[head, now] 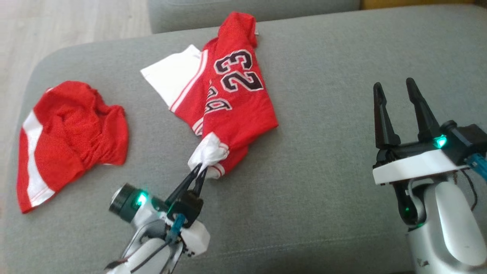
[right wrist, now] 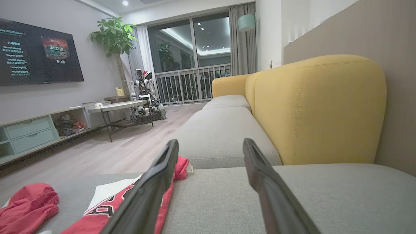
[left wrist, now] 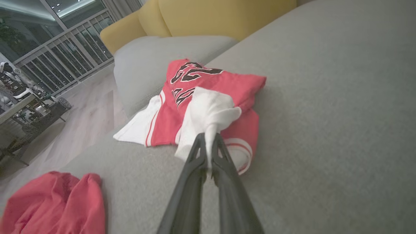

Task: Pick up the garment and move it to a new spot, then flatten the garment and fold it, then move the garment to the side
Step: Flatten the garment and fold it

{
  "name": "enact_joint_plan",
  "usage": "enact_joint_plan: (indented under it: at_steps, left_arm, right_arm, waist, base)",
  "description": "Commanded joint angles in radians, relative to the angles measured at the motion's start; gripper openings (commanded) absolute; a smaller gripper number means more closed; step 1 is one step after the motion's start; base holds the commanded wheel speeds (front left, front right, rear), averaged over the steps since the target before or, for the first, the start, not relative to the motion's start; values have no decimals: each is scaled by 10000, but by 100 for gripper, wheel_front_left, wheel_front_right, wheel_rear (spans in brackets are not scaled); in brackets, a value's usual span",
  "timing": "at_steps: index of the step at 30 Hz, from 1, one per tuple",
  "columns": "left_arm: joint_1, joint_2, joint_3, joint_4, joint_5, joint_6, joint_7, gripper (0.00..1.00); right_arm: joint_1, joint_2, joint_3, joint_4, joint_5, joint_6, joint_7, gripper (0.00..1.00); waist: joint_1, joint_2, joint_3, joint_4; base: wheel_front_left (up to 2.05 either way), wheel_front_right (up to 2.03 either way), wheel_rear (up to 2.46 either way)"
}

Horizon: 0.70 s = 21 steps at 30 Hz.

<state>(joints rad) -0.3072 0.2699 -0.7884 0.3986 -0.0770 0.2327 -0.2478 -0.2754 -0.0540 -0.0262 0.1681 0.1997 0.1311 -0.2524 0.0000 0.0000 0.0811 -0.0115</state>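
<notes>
The red jersey (head: 236,99) with the black-and-white 23 lay rumpled on the grey sofa seat (head: 335,182), about mid-width and toward its far side. A white panel of it was spread out to the left. The left gripper (head: 200,169) had its two dark fingers pressed together on a bunched white piece of cloth at the jersey's near edge, just beside a hem trimmed in red and white. The rest of the jersey rested on the seat beyond the pinched part.

The right gripper (head: 393,86) was well to the right of the jersey, apart from it. Its fingers were spread wide with nothing between them and pointed toward the far side of the seat.

A second red garment (head: 68,137) with a white stripe sat in a heap at the left end of the seat, apart from the jersey and from both grippers. Beyond the seat on the right rose a yellow backrest (right wrist: 318,110). Pale wooden floor (right wrist: 97,152) ran off to the left, where a television (right wrist: 35,55) hung on the wall.
</notes>
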Motion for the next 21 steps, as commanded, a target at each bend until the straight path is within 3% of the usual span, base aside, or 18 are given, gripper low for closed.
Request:
enact_joint_plan:
  at_steps: [1,4,5,6,7,14,21]
  left_arm:
    - [-456,237,351,-180,93,141,-48,0]
    - [-171,62,348,161,-155,182,-8,0]
    - [-135,-47,389,246,-265,216,-5,31]
    - [-141,-155,447,290,-328,305,-19,92]
    - [-141,-280,539,304,-438,389,-37,100]
    - [90,-978,1724,-690,-1331,1084,-131,100]
    - [906,-1123,2775,-2624,-1223,1501,-136,100]
  right_arm:
    - [-198,37,215,-278,-94,-4,-40,100]
    - [-166,38,308,-234,-202,-4,119,100]
    - [-152,38,344,-221,-229,-4,174,100]
    - [-134,38,376,-208,-254,-4,222,100]
    - [-111,38,410,-187,-274,-4,270,100]
    - [208,38,409,-34,-214,-4,468,100]
    - [454,38,376,287,224,-4,701,100]
  waist:
    - [0,0,-99,112]
    - [0,0,-129,170]
    - [0,0,-130,184]
    - [0,0,-133,198]
    - [0,0,-142,207]
    - [0,0,-272,288]
    - [0,0,-198,471]
  base:
    - [0,0,0]
    - [0,0,0]
    - [0,0,0]
    - [0,0,0]
    - [0,0,0]
    - [0,0,0]
    - [0,0,0]
